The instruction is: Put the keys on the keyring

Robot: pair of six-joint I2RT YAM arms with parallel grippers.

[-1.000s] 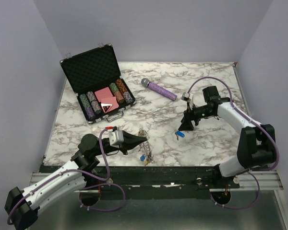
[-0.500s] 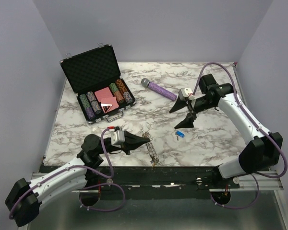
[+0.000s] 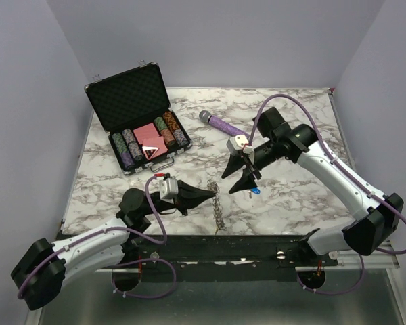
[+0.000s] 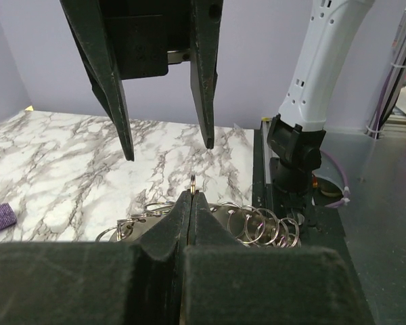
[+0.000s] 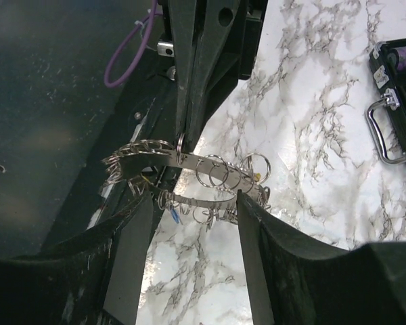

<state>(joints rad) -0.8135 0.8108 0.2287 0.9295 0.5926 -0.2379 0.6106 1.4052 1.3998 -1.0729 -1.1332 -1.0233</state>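
My left gripper point(image 3: 212, 194) is shut on the keyring point(image 3: 220, 210), a thin metal band strung with several small split rings that hangs by the table's near edge. In the left wrist view the shut fingertips point(image 4: 191, 197) pinch one small ring, and the rest of the keyring point(image 4: 260, 223) spreads behind them. My right gripper point(image 3: 237, 179) is open, just right of and above the ring. In its own view the right gripper point(image 5: 193, 198) faces the keyring point(image 5: 206, 162), with a blue key point(image 5: 174, 214) hanging on it. A loose blue key point(image 3: 255, 193) lies on the marble.
An open black case point(image 3: 137, 125) of poker chips and cards stands at the back left. A purple microphone point(image 3: 223, 125) lies behind the right arm. The table's near edge and black rail point(image 3: 257, 237) run just below the keyring.
The right gripper has swung left from the loose blue key to just beside the keyring. The left gripper has moved slightly right with the ring.
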